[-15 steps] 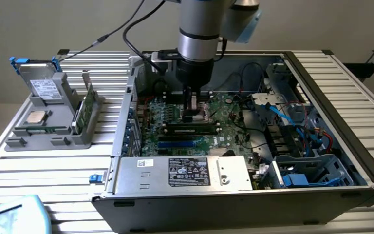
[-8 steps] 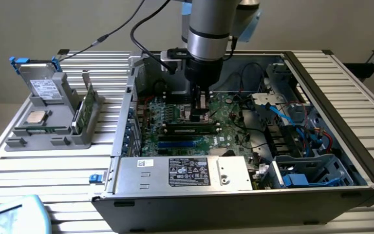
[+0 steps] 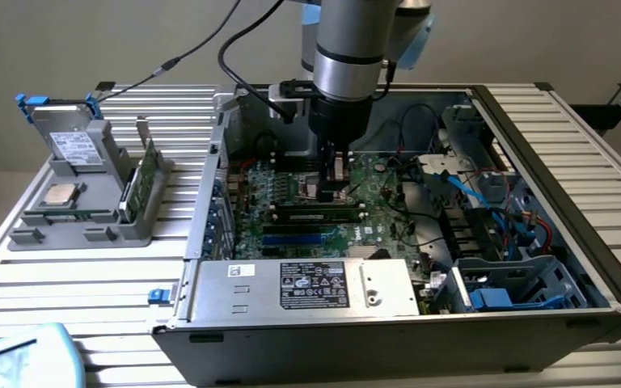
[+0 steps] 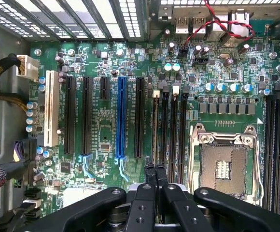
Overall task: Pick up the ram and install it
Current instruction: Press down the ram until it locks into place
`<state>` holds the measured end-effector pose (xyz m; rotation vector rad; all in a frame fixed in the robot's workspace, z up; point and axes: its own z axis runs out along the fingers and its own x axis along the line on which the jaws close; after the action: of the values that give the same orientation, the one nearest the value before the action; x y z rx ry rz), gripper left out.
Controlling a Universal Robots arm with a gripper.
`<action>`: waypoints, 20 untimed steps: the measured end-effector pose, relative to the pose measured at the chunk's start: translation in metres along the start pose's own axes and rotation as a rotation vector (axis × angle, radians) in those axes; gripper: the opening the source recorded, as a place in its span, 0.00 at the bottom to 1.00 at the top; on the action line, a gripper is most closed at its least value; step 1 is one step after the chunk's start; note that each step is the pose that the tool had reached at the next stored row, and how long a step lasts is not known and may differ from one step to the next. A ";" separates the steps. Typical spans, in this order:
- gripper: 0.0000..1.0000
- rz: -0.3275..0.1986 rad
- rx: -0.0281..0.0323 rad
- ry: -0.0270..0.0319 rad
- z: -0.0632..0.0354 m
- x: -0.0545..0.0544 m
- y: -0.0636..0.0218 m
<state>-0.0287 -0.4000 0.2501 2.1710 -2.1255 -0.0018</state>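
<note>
The pincer [image 4: 154, 170] hangs low inside the open computer case [image 3: 601, 267], its two fingers [image 4: 148, 175] pressed together with nothing between them. Directly under the tips runs the ram [image 4: 155, 125], a thin green stick seen edge-on, standing in one of the black memory slots [image 4: 173, 126] on the motherboard [image 4: 101, 121]. In the exterior view the ram [image 3: 316, 215] lies seated across the board just below the pincer [image 3: 332, 187], dark chips along its face. Whether the fingertips touch its upper edge I cannot tell.

Just beside the ram, on one side, sits the empty processor socket [image 4: 224, 166] with its metal frame; on the other side stand the long black card slots and one blue slot [image 4: 121, 118]. A little further from the pincer is the silver power supply box [image 3: 300, 284] with its label, and the blue drive cage [image 3: 516, 291].

Well apart from the pincer, outside the case, a grey holder [image 3: 95, 202] stands on the slatted table [image 3: 62, 275], holding a square silver processor chip [image 3: 62, 192] and an upright green card [image 3: 138, 182].
</note>
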 end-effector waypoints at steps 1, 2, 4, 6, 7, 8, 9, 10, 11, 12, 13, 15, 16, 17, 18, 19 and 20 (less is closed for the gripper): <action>0.10 0.000 0.0000 0.0000 0.0000 0.000 0.0000; 0.10 0.000 0.0000 0.0000 0.0000 0.000 0.0000; 0.10 0.000 0.0000 0.0000 0.0000 0.000 0.0000; 0.10 0.000 0.0000 0.0000 0.0000 0.000 0.0000; 0.10 0.000 0.0008 0.0000 0.0001 0.000 0.0003; 0.10 0.002 0.0035 0.0001 0.0002 0.000 0.0006; 0.10 0.010 0.0055 -0.0007 0.0002 0.000 0.0005; 0.10 0.020 0.0063 -0.0014 0.0003 -0.001 0.0005; 0.10 0.033 0.0069 -0.0024 0.0003 -0.001 0.0005; 0.10 0.045 0.0072 -0.0031 0.0003 -0.001 0.0005; 0.10 0.058 0.0072 -0.0039 0.0003 -0.001 0.0005; 0.10 0.084 0.0066 -0.0054 0.0004 -0.001 0.0006; 0.10 0.097 0.0064 -0.0064 0.0005 -0.001 0.0006; 0.10 0.109 0.0061 -0.0073 0.0007 -0.001 0.0005; 0.10 0.123 0.0057 -0.0081 0.0007 -0.001 0.0005; 0.10 0.150 0.0050 -0.0100 0.0008 -0.001 0.0006; 0.10 0.163 0.0046 -0.0109 0.0008 -0.001 0.0005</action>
<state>-0.0293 -0.3994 0.2493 1.9977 -2.3040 0.0041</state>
